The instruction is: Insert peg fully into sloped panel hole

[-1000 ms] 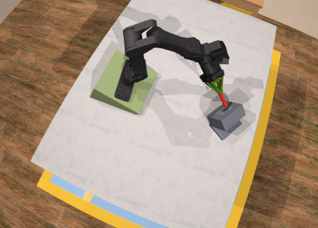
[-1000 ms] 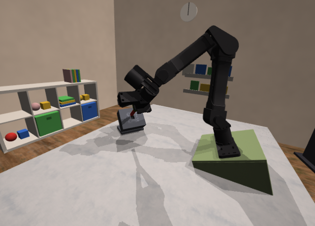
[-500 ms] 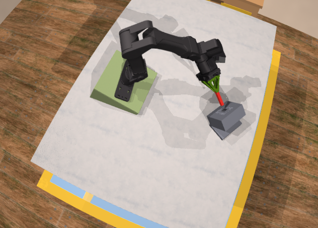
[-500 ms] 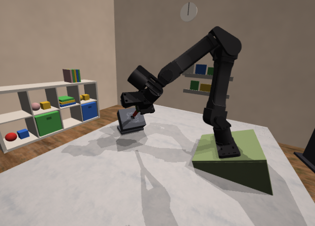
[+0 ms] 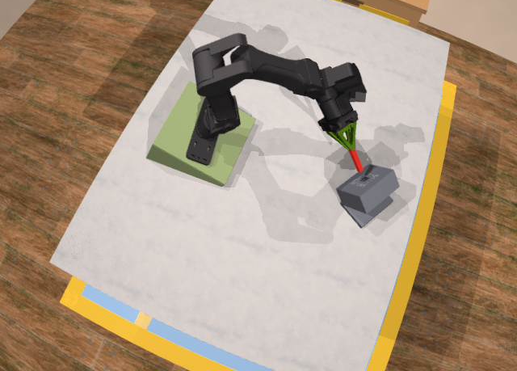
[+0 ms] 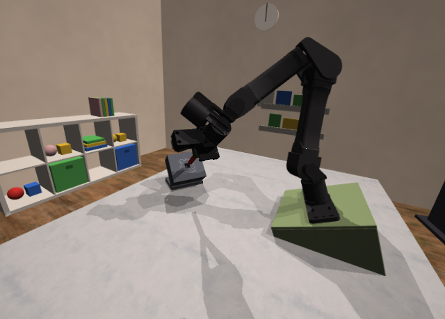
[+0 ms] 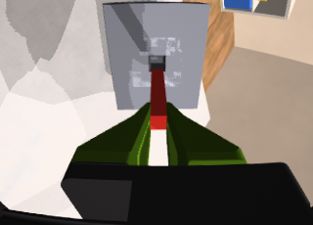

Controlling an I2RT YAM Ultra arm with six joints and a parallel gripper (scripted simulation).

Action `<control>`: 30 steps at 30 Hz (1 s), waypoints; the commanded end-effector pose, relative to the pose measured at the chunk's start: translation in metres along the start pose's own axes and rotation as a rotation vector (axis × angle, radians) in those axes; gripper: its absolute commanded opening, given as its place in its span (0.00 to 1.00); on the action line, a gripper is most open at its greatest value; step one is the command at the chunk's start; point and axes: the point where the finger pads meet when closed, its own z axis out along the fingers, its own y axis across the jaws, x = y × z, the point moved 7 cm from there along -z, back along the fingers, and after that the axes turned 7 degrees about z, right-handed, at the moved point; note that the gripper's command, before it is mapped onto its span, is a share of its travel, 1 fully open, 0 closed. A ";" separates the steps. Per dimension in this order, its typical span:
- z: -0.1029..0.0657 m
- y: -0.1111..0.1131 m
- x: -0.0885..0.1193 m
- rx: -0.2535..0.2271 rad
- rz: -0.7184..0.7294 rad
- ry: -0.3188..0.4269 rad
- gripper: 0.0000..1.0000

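Observation:
My gripper [image 5: 348,146] [image 7: 158,110], with green fingers, is shut on a red peg [image 5: 355,161] [image 6: 191,160] [image 7: 156,91]. The peg points down and away from the arm at the grey sloped panel [image 5: 376,187] [image 6: 177,172] [image 7: 186,49] near the table's right edge. The peg's tip is at the mouth of the small dark hole [image 5: 365,178] [image 6: 187,165] [image 7: 156,61] in the panel's face. Most of the red shaft shows outside the hole. How deep the tip sits I cannot tell.
The arm's base stands on a green wedge block [image 5: 175,143] [image 6: 355,215] on the white marble table [image 5: 208,242] [image 6: 108,265]. A shelf unit [image 6: 35,158] with coloured boxes stands by the left wall, off the table.

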 end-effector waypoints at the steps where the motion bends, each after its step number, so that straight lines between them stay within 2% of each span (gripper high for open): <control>1: 0.005 0.002 0.004 0.001 -0.001 0.005 0.00; 20: 0.022 0.008 0.002 0.001 -0.001 0.004 0.00; 30: 0.017 0.004 -0.001 0.001 -0.001 0.004 0.00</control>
